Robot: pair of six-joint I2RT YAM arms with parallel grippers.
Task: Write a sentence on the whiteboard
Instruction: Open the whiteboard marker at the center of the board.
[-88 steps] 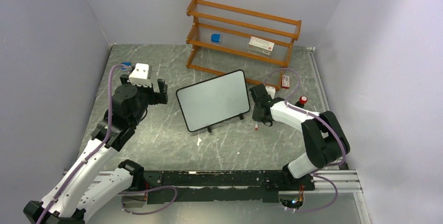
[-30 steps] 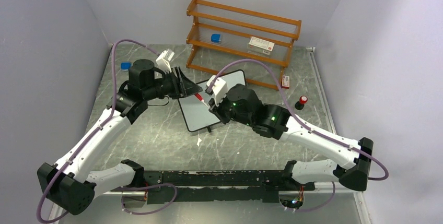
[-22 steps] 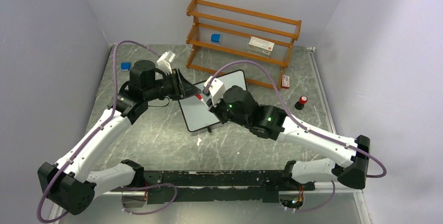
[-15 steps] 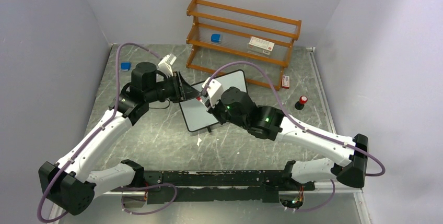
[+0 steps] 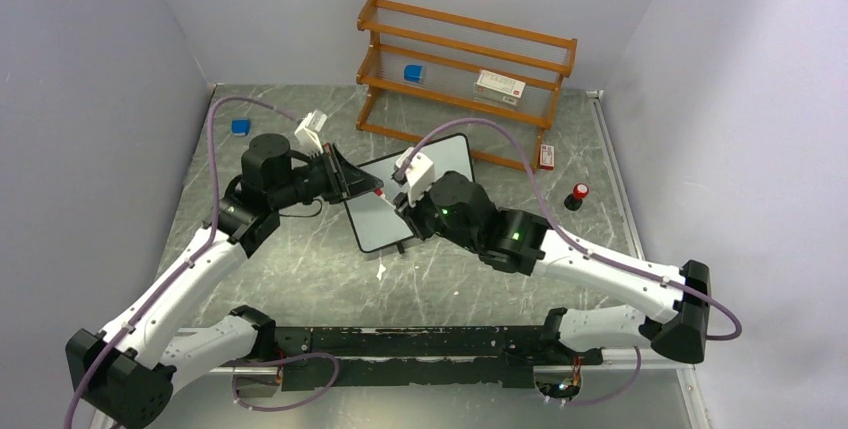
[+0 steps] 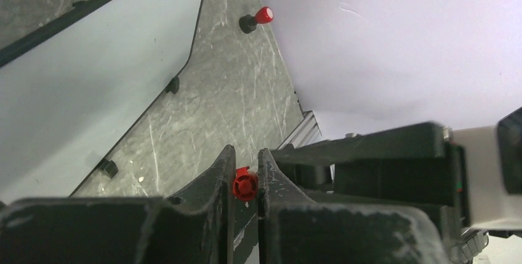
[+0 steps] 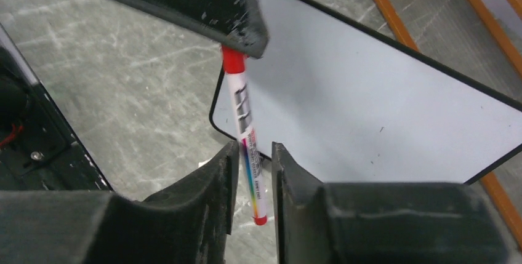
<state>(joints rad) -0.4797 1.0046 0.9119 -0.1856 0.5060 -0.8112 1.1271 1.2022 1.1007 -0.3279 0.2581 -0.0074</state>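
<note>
The whiteboard [image 5: 372, 221] stands tilted on its small black feet at mid-table, blank [image 7: 369, 104] and also seen from the side [image 6: 92, 73]. A white marker [image 7: 246, 122] with a red cap [image 5: 379, 192] hangs over the board's left end. My left gripper [image 5: 373, 189] [image 6: 245, 172] is shut on the cap [image 6: 245, 185]. My right gripper [image 5: 398, 203] [image 7: 253, 153] brackets the marker's lower barrel with its jaws slightly parted; a gap shows beside the barrel.
A wooden shelf [image 5: 465, 59] at the back carries a blue item [image 5: 413, 73] and a white box [image 5: 499, 86]. A small red-and-white item [image 5: 546, 156] and a red-topped black knob [image 5: 579, 194] [image 6: 258, 18] lie at the right. A blue block [image 5: 240, 126] sits far left.
My left jaws have closed onto the marker's red cap. My right jaws, shut on the barrel before, have eased apart. Both grippers moved toward each other.
</note>
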